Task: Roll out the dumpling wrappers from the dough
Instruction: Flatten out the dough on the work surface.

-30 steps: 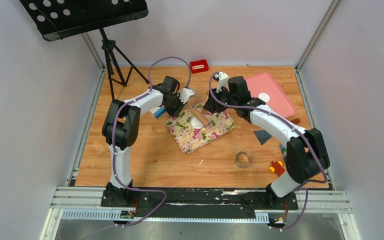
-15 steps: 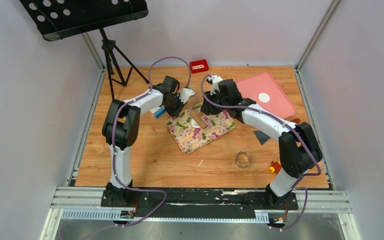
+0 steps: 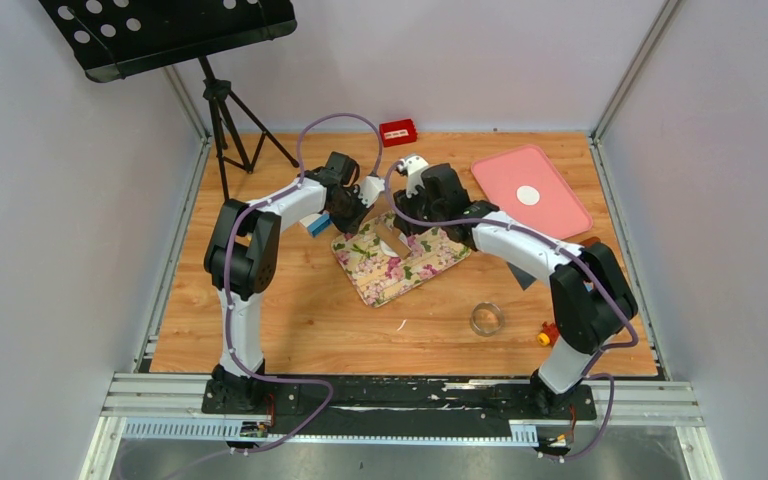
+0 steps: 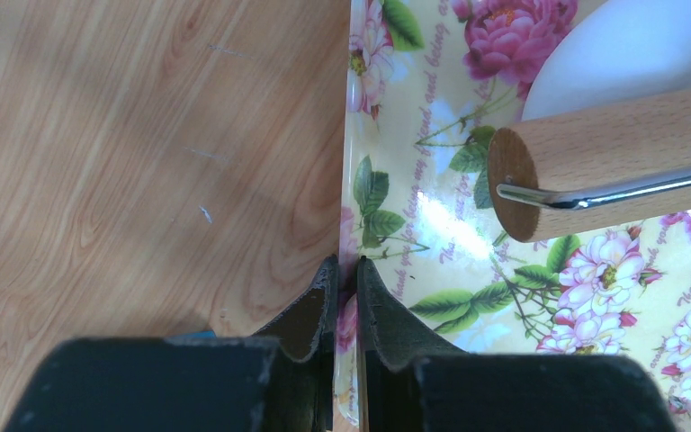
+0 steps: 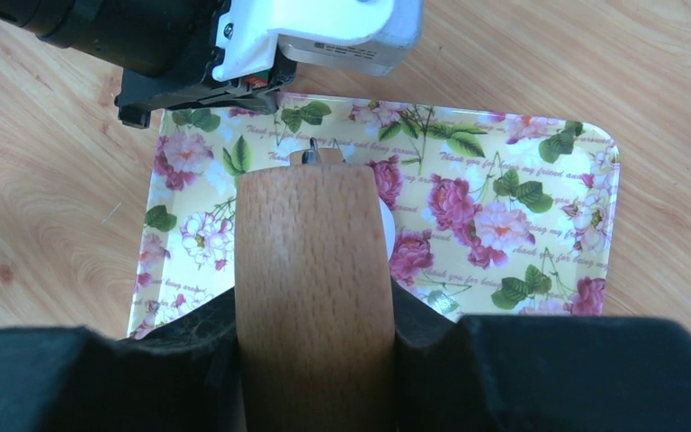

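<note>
Wooden table [image 3: 280, 320]; dough [image 4: 630, 54] on "my friend" tray [image 4: 405, 171]

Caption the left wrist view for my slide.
Left gripper clamps the edge of the flowered yellow tray while a wooden rolling pin sits over soft white dough.

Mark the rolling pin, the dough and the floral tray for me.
rolling pin [image 5: 313, 288]: right wrist view, middle of wooden barrel.
dough [image 4: 630, 54]: left wrist view, white top surface.
floral tray [image 4: 414, 207]: left wrist view, bare printed floor.
</note>
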Available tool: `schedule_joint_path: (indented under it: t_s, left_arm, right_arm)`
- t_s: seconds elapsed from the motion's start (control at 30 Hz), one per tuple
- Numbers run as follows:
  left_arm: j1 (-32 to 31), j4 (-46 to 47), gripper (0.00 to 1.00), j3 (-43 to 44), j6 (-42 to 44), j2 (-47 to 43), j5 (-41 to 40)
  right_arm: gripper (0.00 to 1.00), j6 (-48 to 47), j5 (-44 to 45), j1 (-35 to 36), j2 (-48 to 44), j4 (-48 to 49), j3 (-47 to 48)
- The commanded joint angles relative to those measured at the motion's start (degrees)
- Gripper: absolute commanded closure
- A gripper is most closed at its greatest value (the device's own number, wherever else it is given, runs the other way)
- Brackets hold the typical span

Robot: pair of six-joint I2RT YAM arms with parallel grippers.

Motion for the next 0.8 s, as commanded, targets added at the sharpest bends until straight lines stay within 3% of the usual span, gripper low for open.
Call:
schedule_joint_path:
  t_s: [0.0,0.27,0.77]
  left_arm:
    - [-0.3,-2.2,1.00,-3.1,1.0,3.7,-2.8]
    - [-0.3,-2.2,1.00,-3.1,1.0,3.6,-2.9]
    - [-0.3,-2.0,1.00,-3.4,1.0,3.5,-2.9]
  right_arm:
    - [1.00,-4.9,4.4,0.8,3.8,-7.2,-0.3]
    - [1.00,-6.0,2.9,2.6,7.5,-11.4,1.4]
    - [1.00,-10.5,2.9,8.0,4.4,-11.4,-2.0]
